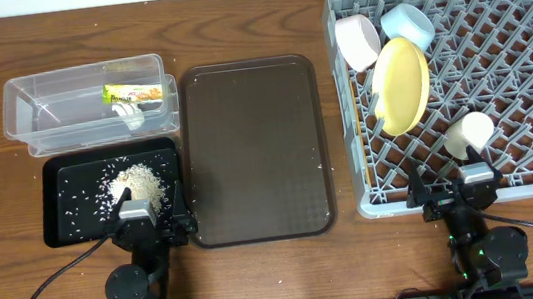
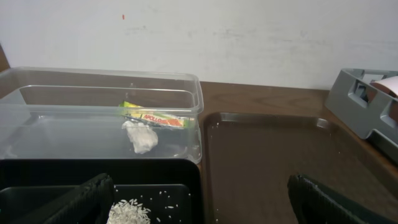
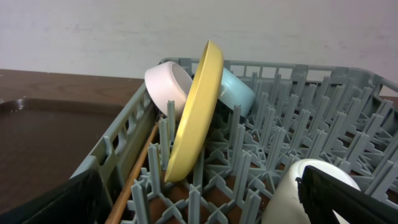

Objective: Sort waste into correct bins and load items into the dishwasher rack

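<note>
The grey dishwasher rack (image 1: 527,140) holds the yellow plate (image 1: 400,86) on edge, the white bowl (image 1: 358,41), the light blue bowl (image 1: 406,25) and the pale cup (image 1: 471,132). The right wrist view shows the plate (image 3: 196,112), the cup (image 3: 292,193) and a wooden chopstick (image 3: 138,177) along the rack wall. The clear tub (image 1: 41,115) holds the snack wrapper (image 1: 134,90) and the paper scrap (image 1: 126,110). Rice (image 1: 134,183) lies in the black tray (image 1: 64,223). My left gripper (image 1: 141,216) is open and empty at the tray's near edge. My right gripper (image 1: 473,178) is open and empty at the rack's near edge.
The dark brown serving tray (image 1: 255,151) lies between the bins and the rack, with nothing on it. Loose rice grains are scattered over the black tray floor. A cable curves from each gripper out to the arm's outer side.
</note>
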